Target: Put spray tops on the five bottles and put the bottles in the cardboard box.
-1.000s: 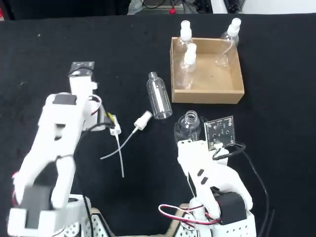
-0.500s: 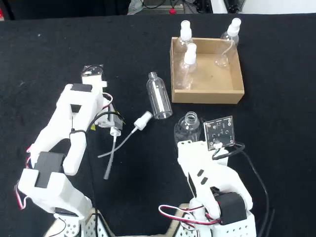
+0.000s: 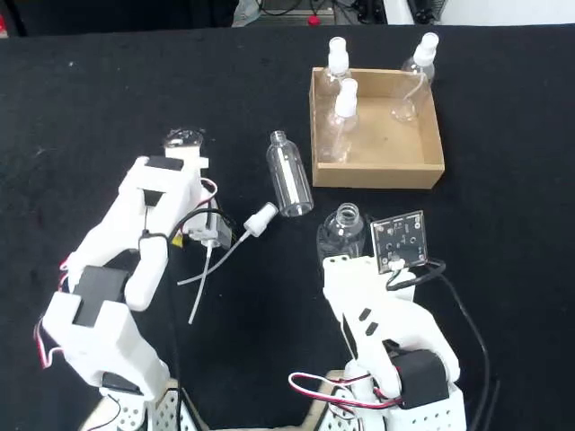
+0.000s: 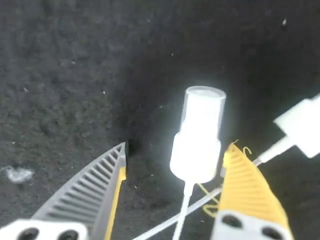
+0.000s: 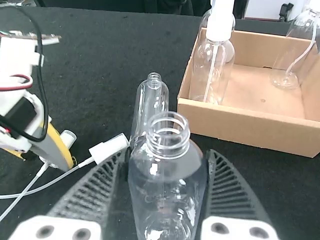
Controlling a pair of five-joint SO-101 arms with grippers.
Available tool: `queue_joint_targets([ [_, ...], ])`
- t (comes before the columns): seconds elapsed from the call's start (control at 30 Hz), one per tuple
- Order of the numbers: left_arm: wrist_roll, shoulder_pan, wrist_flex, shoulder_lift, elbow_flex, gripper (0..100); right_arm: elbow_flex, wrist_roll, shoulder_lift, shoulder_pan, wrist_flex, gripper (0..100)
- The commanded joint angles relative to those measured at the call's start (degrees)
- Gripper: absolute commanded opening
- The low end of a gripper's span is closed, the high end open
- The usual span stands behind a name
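My left gripper is open and low over the black table, straddling a white spray top that rests against its yellow finger. In the high view that gripper is left of centre, the top's tube trailing toward the front. A second spray top lies just right of it. An uncapped clear bottle lies on its side beyond. My right gripper is shut on an upright open-necked bottle, front of the cardboard box. Three capped bottles stand in the box.
The box sits at the back right, its near wall close behind the held bottle. Thin tubes from both loose spray tops cross on the cloth between the arms. The left arm's white body covers the table's left middle.
The left arm has swung right and slightly toward the front, its wrist now nearer the lying bottle; the spray top's tube tail has swivelled leftward. The right arm and its bottle have not moved.
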Motion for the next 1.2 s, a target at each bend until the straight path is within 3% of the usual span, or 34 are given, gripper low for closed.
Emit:
queue_joint_targets([
  [0.0,-8.4,0.2,-1.8,1.6,-3.3,30,-0.3,0.2,-1.5,-0.4,0.3,14.1],
  [0.4,-11.5,0.3,-3.3,2.7,-5.4,29,0.1,0.2,-1.5,-0.6,0.3,14.1],
  [0.63,-11.3,0.2,-3.1,2.2,-5.4,12,0.1,0.2,-1.5,-0.6,0.3,14.1],
  [0.77,-11.4,0.1,-2.7,0.5,-5.1,12,0.2,0.2,-1.5,-0.6,0.3,14.1],
  [1.0,-11.5,-1.3,7.6,-13.6,-7.6,12,0.2,0.2,-1.5,-0.6,0.2,14.1],
  [1.17,-10.9,-3.5,8.5,-29.9,-9.0,12,0.2,-0.4,-1.5,-0.7,-0.8,14.1],
])
